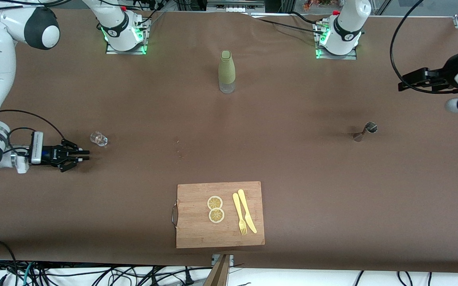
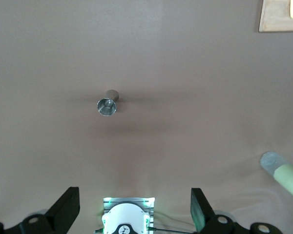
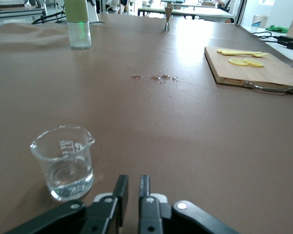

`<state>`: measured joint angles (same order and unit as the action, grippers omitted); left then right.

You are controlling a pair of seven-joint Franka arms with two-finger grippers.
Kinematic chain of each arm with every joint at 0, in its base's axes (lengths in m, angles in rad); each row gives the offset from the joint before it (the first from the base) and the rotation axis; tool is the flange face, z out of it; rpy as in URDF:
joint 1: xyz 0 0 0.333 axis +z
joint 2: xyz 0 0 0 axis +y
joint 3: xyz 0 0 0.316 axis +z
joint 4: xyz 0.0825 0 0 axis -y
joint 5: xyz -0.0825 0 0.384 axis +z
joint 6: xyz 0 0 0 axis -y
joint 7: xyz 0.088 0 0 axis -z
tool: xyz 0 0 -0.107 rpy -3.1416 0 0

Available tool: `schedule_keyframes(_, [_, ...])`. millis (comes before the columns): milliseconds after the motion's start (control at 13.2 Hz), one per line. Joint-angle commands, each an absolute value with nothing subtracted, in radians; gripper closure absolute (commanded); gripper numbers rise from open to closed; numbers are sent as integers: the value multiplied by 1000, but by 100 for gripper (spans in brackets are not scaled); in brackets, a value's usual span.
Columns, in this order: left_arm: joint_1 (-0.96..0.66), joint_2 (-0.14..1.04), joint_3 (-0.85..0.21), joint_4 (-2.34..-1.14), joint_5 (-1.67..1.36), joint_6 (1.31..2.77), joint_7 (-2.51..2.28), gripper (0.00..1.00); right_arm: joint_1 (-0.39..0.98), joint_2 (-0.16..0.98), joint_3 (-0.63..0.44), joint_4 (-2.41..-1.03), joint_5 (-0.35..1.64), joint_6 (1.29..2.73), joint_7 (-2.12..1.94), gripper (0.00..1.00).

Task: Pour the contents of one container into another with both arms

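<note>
A small clear glass beaker (image 1: 98, 138) with a little clear liquid stands toward the right arm's end of the table. My right gripper (image 1: 85, 155) is low beside it, apart from the beaker (image 3: 63, 163). The right gripper (image 3: 133, 187) is closing with nothing between its fingers. A steel jigger (image 1: 366, 131) stands toward the left arm's end. High over that end hangs my left gripper (image 1: 406, 84), open and empty. In the left wrist view the left gripper (image 2: 135, 209) looks down on the jigger (image 2: 107, 103).
A green-sleeved bottle (image 1: 226, 71) stands mid-table near the arm bases. A wooden cutting board (image 1: 197, 234) nearer the camera carries two lemon slices (image 1: 215, 209), a yellow fork (image 1: 239, 213) and a knife (image 1: 247, 210). Small spilled drops (image 3: 154, 77) lie mid-table.
</note>
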<state>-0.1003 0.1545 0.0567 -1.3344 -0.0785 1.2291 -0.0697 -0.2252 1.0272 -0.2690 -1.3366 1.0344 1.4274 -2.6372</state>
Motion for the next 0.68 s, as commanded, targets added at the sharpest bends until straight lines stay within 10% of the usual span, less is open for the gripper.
schedule_keyframes(0, [-103,132,15,-1388,-35,1239,-81,0,-212,1011,-244,-1403,1060,1469,-2623,100])
schedule_keyframes(605, [-78,97,15,-1396,-32,1315,-34,0,-198,999,-245,-1419,1033,1467,-2550,100])
